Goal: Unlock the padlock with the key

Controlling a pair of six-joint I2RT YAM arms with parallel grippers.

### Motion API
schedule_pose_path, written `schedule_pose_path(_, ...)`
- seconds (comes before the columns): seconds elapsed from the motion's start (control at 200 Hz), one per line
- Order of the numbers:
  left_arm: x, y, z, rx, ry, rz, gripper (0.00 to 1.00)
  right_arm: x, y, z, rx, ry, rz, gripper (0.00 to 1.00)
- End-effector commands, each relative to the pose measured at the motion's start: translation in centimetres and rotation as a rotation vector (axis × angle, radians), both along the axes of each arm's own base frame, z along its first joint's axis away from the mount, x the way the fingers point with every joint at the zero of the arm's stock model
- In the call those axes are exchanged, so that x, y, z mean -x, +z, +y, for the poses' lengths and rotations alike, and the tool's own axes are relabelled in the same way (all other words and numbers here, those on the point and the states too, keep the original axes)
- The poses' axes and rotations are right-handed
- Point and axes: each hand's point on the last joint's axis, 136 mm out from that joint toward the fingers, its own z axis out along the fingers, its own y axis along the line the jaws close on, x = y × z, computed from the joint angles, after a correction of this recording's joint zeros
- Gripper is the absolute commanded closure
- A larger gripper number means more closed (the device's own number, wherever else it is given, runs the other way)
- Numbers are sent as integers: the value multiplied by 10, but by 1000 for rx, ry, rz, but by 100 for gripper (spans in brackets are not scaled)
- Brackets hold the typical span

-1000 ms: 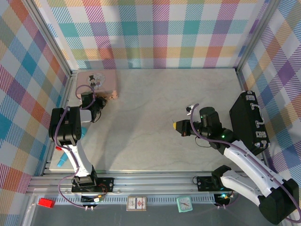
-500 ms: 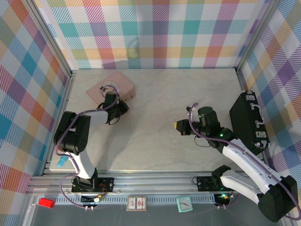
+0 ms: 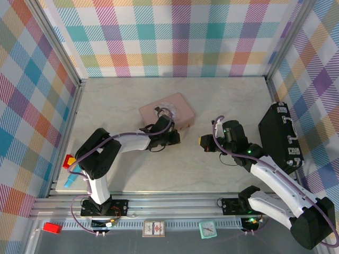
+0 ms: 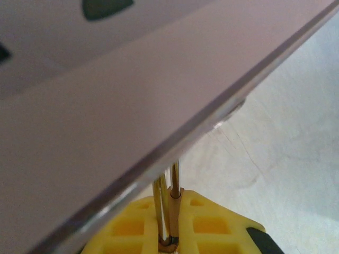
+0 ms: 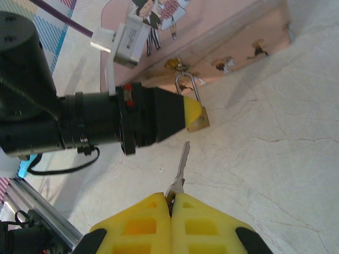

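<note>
Padlock [image 5: 198,122], very small, brass-gold, thin silvery shackle: apparently hooked through clasp of pink rectangular tin [image 3: 168,108] with cartoon couple on lid, near middle of pale marbled table [image 3: 233,100]; pinched at shackle by left gripper [image 5: 192,113], jaws closed on it, presumably to steady it and offer keyhole end outward. Key [image 5: 183,159], tiny, thin, silvery metal: clamped by bow in right gripper [image 5: 170,200], jaws fully closed, blade aimed at padlock, tip just short of it, not yet inserted. Judged staged for insertion; alignment with keyhole impossible to tell.
</note>
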Motion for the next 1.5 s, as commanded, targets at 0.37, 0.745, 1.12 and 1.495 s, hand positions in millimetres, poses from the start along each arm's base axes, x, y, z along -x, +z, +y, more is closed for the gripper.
schedule_pose_path(0.37,47,-6,9,62,-110,-120,88,-7,5,6,-46,-14,19,100)
schedule_pose_path(0.745,44,-8,12,183,-85,-273,63,-6,8,5,-37,-11,10,100)
schedule_pose_path(1.12,36,-25,7,176,-86,-282,51,-6,12,6,-42,-1,2,100)
schedule_pose_path(1.495,28,-33,2,189,-81,-258,62,-4,5,7,-51,-2,23,100)
